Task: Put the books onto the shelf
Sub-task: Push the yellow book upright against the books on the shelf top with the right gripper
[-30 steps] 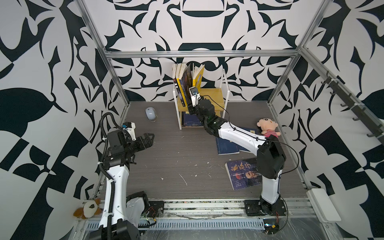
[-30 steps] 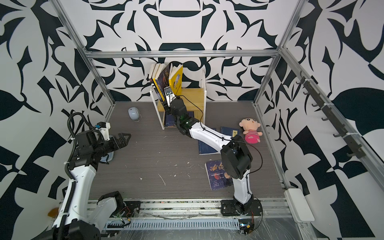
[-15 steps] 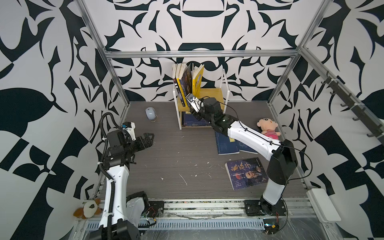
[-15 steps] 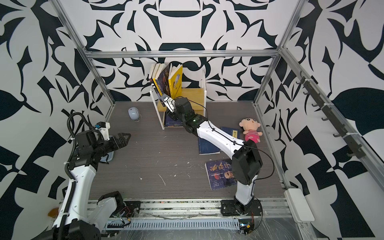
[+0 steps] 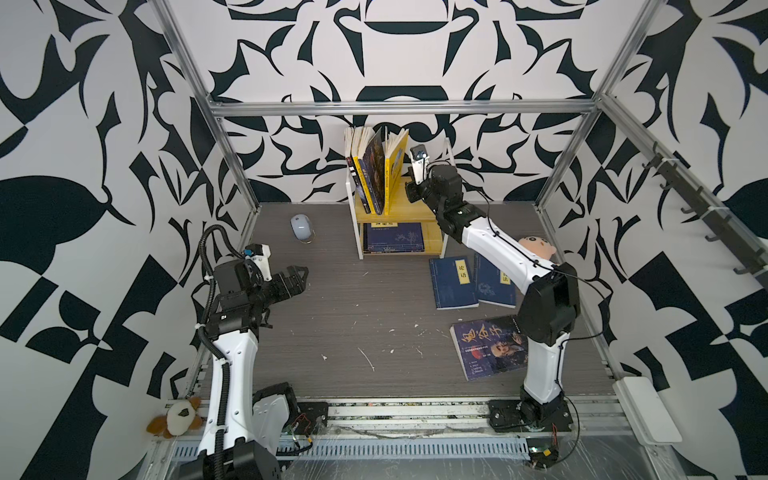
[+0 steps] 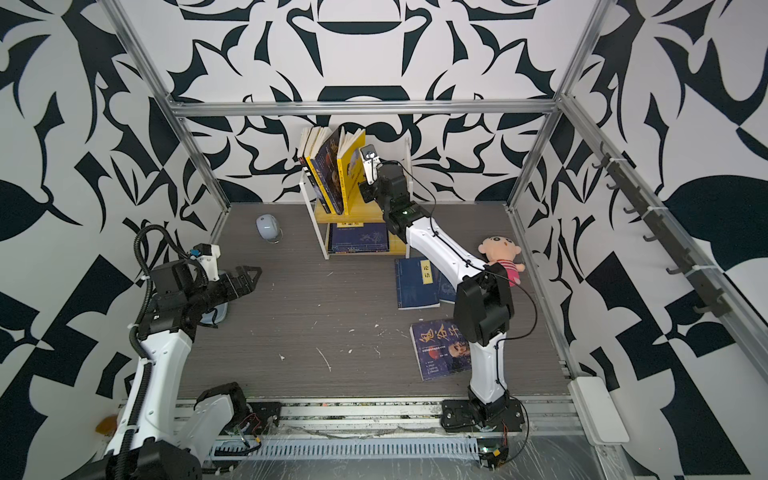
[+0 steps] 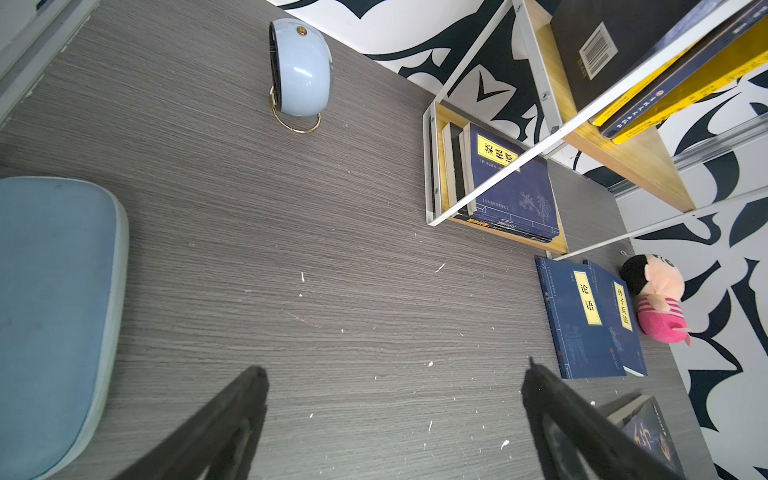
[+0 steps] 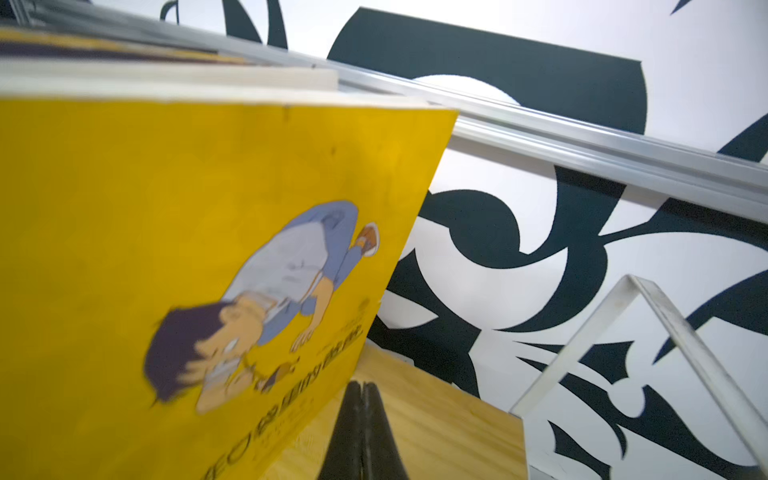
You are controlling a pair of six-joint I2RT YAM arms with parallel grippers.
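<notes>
the right end effector [image 8: 360, 388] has its fingers pressed together with nothing between them, low over the upper board of the shelf [image 5: 415, 210]. just beside it, on the side toward the left arm, a yellow book [image 8: 166, 216] with a cartoon boy stands on edge on that board, next to a row of upright books [image 5: 368, 174]. whether the fingers touch its cover i cannot tell. below the end effector, on the lower board, a stack of navy books [image 5: 392, 237] lies flat. back along its arm, two navy books [image 5: 453, 282] lie flat on the desk [image 5: 353, 324], one overlapping the other's edge, with a plush doll [image 5: 536, 247] just beyond them. a portrait book [image 5: 486, 351] lies farther back, near the arm's base.

the left end effector [image 7: 395, 368] is spread wide and empty above bare desk, well apart from the shelf. a pale rounded gadget [image 7: 301, 68] sits ahead of it near the back wall, and a blue cushion [image 7: 54, 311] lies close beside it.
</notes>
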